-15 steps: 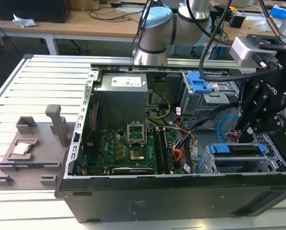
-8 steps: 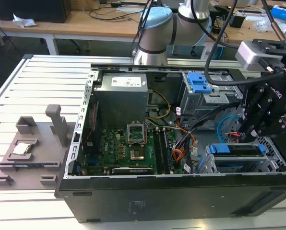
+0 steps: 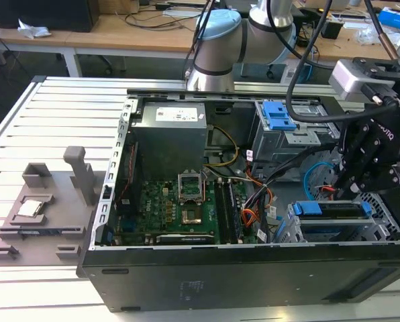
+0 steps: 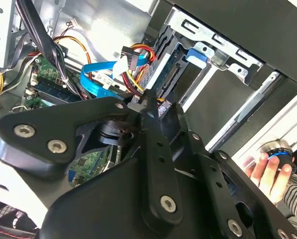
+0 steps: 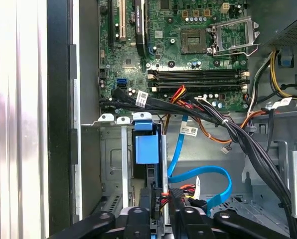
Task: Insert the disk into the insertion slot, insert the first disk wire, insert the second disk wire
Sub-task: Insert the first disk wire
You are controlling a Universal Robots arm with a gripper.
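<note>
One small dark plug sits by the part-open pincer [image 4: 150,103]. It appears to be the end of the first disk wire [image 3: 327,190], with the pincer right at the rear edge of the disk [image 3: 334,210], which already lies seated in the insertion slot [image 3: 321,233] at the corner of the case on the exterior view's right. The main risk looks to be alignment: a plug presented tilted or off its socket could jam, bend the contacts or slip out of the grip. Just beyond, a flat blue cable [image 5: 208,174] and a loose plug on red and yellow leads [image 4: 134,52] crowd the approach and could snag the pincer. Farther back, a thick black cable bundle [image 5: 238,134] crosses above the motherboard [image 5: 188,50], where a tug might pull other connectors. The case rests on a slatted table [image 3: 52,114].
</note>
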